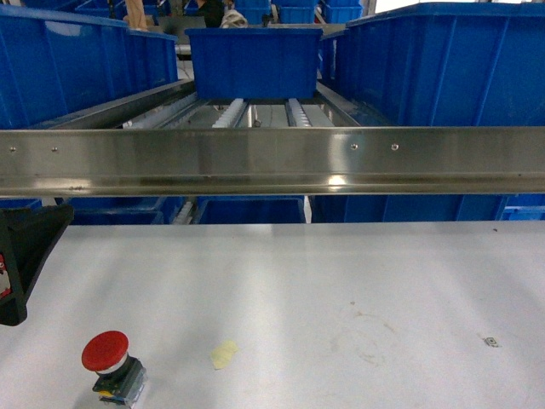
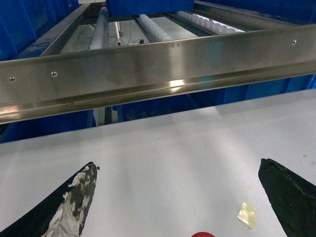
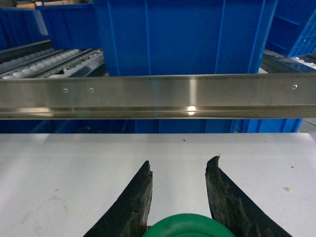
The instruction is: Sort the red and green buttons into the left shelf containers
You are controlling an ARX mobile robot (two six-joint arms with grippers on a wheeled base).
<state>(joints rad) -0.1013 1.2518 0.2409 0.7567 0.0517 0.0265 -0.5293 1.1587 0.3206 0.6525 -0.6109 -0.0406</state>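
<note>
Left wrist view: left gripper [image 2: 177, 197], fingers wide apart, hangs above the red button [image 1: 109, 362]; drop straight and straddle its cap before closing.

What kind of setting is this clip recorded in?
Probably a warehouse or factory picking station. Big blue bins sit on a roller rack behind a steel rail, behind a white table holding a red button.
</note>
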